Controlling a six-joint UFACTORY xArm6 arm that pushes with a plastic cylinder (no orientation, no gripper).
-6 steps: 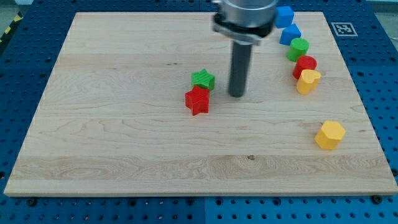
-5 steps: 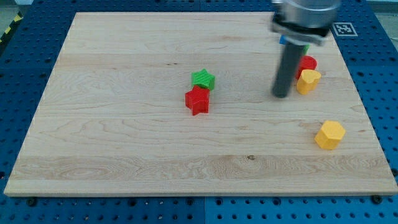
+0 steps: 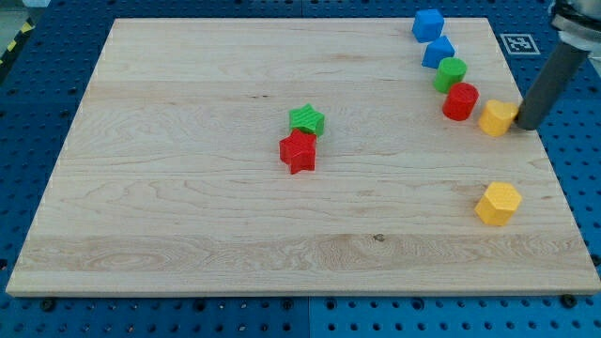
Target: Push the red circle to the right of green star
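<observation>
The red circle (image 3: 460, 100) lies near the view's right edge of the wooden board (image 3: 188, 188). The green star (image 3: 306, 119) sits near the board's middle, with a red star (image 3: 299, 151) touching it just below. My tip (image 3: 528, 126) is at the board's right edge, right of a yellow block (image 3: 497, 118) and close to or touching it. The tip is right of and slightly below the red circle, with the yellow block between them.
Two blue blocks (image 3: 428, 24) (image 3: 438, 51) and a green circle (image 3: 450, 73) run in a line above the red circle. A yellow hexagon (image 3: 498, 203) lies lower right. A marker tag (image 3: 519, 43) sits on the blue perforated table beyond the board.
My tip swept from the board's middle, right of the green star, to the right edge. The yellow block now lies further right and slightly higher, apart from the red circle.
</observation>
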